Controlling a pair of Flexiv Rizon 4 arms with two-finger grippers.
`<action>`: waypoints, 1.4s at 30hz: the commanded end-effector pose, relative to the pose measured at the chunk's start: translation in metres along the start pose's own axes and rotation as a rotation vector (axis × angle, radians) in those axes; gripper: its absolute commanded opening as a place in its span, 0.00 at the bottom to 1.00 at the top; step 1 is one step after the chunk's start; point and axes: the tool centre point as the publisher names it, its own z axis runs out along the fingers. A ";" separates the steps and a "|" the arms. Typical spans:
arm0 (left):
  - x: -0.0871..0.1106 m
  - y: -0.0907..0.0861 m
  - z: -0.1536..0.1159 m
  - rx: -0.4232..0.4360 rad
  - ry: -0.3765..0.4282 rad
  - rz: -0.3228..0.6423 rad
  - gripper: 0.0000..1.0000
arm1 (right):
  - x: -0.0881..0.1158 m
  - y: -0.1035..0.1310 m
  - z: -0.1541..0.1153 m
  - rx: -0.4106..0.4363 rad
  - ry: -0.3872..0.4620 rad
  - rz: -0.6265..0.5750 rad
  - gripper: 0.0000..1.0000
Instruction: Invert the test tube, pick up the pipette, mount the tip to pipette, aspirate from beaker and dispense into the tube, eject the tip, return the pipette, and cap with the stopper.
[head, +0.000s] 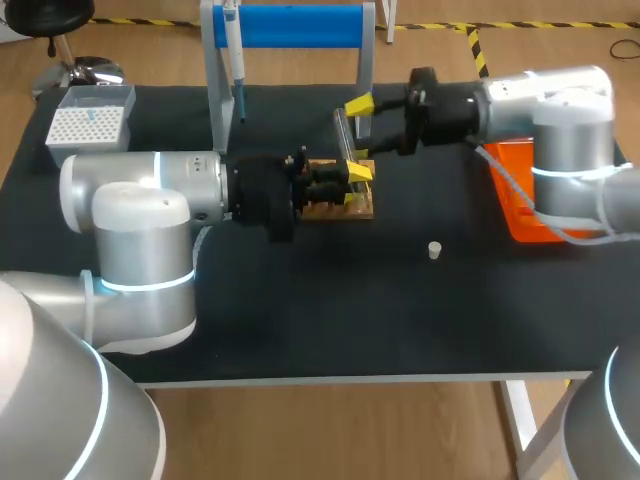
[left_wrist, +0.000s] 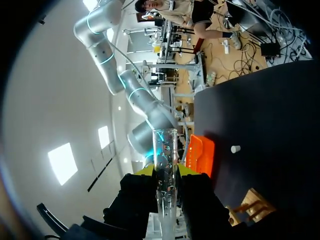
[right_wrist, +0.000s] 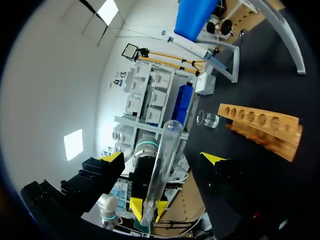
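My left gripper (head: 357, 180) (left_wrist: 166, 171) is shut on a clear test tube (head: 343, 135) (left_wrist: 165, 155) (right_wrist: 162, 165), which it holds well above the wooden rack (head: 340, 203) (right_wrist: 260, 125). My right gripper (head: 358, 128) (right_wrist: 162, 158) stands wide open around the tube's free end, its fingers clear of the glass on both sides. The pipette (head: 235, 60) hangs on the blue-topped stand (head: 290, 25). A small white stopper (head: 434, 250) (left_wrist: 235, 148) lies on the black table to the right of the rack. Beyond the rack in the right wrist view stands a glass beaker (right_wrist: 207, 119).
A tip box (head: 90, 120) sits at the table's back left corner. An orange tray (head: 525, 195) (left_wrist: 200, 155) lies under my right arm at the right. The stand's frame rises close behind both grippers.
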 end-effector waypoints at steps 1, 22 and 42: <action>0.000 0.000 0.000 0.000 0.000 0.001 0.00 | 0.012 -0.022 -0.029 -0.038 -0.056 -0.049 1.00; 0.000 0.000 0.000 0.000 0.000 0.001 0.00 | -0.016 -0.060 -0.066 -0.026 -0.508 -0.497 1.00; 0.000 0.000 0.000 0.000 0.000 0.001 0.00 | -0.067 -0.052 -0.061 0.016 -0.658 -0.710 1.00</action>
